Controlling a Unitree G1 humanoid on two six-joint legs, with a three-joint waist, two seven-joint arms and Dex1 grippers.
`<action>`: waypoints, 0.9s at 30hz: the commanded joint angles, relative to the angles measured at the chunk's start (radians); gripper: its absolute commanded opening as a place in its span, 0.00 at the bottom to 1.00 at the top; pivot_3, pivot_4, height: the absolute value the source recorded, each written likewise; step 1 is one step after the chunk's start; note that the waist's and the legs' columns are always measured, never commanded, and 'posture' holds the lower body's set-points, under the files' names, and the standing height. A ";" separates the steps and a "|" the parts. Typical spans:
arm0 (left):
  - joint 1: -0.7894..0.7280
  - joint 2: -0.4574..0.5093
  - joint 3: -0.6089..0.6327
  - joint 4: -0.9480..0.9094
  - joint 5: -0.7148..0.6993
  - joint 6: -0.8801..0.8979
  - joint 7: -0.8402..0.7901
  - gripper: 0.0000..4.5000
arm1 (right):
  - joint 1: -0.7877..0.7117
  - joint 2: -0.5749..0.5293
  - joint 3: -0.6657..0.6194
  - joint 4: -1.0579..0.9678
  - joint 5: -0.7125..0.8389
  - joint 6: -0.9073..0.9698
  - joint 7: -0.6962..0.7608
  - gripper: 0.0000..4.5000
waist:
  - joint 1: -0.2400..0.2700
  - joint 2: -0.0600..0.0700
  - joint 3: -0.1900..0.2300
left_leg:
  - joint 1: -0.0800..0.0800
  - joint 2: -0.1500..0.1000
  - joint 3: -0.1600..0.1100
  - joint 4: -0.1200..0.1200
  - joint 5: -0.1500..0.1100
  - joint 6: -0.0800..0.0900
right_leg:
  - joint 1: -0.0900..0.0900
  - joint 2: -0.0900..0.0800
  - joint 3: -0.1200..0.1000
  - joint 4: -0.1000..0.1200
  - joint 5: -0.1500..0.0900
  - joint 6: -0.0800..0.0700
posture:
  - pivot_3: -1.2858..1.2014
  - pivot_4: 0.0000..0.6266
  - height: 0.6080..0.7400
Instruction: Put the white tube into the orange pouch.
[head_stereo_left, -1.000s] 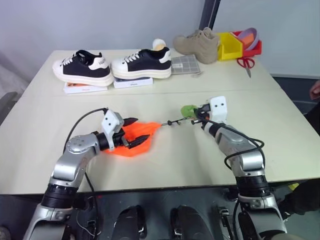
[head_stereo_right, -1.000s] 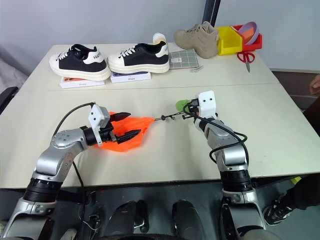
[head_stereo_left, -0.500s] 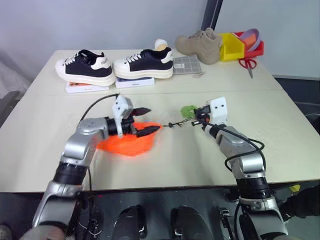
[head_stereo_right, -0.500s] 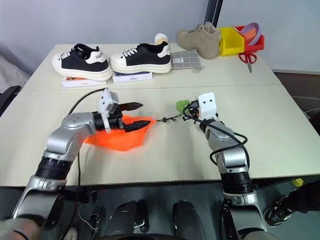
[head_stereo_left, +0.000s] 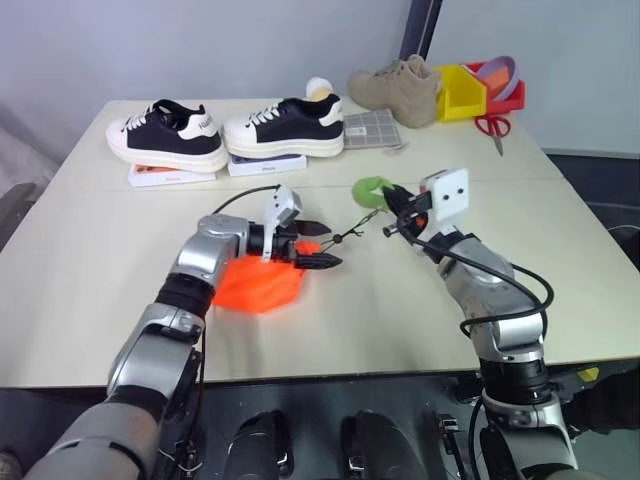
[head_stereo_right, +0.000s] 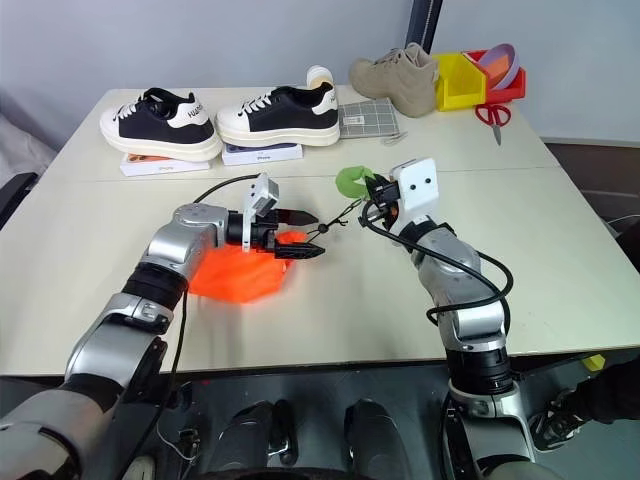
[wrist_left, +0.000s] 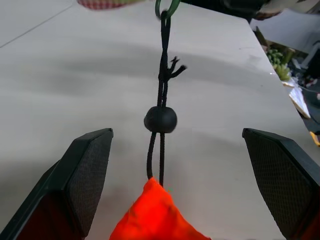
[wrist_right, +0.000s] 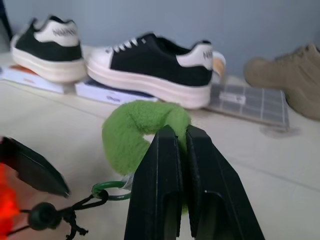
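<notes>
1. My right gripper (head_stereo_right: 372, 199), at centre right of the head view, is clamped tight on the green fuzzy tag (head_stereo_right: 351, 180) at the end of the pouch's black cord (head_stereo_right: 338, 216). Since a second ago it has lifted the tag off the table (head_stereo_right: 560, 250), so the cord now runs taut, slanting down toward the left of the frame.
2. My left gripper (head_stereo_left: 318, 246), fingers spread wide and holding nothing, has swung from beside the orange pouch (head_stereo_left: 255, 282) toward the frame's centre. It now sits over the pouch's cord end, with the black cord stopper (wrist_left: 160, 119) between its open fingers.
3. I judge this means I am working the drawstring to open the pouch's mouth; the pouch looks still closed, so the tube cannot go in yet.
4. The orange pouch lies at centre left, under and just behind my left gripper, well apart from my right.
5. I cannot make out the white tube anywhere on the table.
</notes>
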 joint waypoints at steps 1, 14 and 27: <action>-0.033 -0.012 0.025 0.023 0.002 -0.018 -0.021 0.98 | -0.004 -0.003 -0.004 -0.056 0.013 -0.016 0.013 0.00 | 0.000 0.000 0.000 | 0.000 0.000 0.000 0.000 0.000 0.000 | 0.000 0.000 0.000 0.000 0.000 0.000 | 0.52 0.24 1.00; -0.005 -0.021 0.081 0.004 -0.016 0.029 -0.018 0.98 | 0.009 -0.009 0.003 -0.013 -0.004 -0.029 0.024 0.00 | 0.000 0.000 0.000 | 0.000 0.000 -0.001 0.002 0.000 0.000 | 0.000 0.000 0.000 0.002 0.000 0.000 | 0.52 0.24 1.00; 0.021 -0.026 0.094 -0.025 -0.012 0.066 -0.002 0.98 | 0.042 -0.006 -0.026 0.076 -0.019 -0.091 -0.002 0.00 | 0.000 0.000 0.000 | -0.001 0.001 -0.001 0.010 -0.001 0.002 | 0.000 0.000 0.000 0.007 0.000 0.000 | 0.52 0.24 1.00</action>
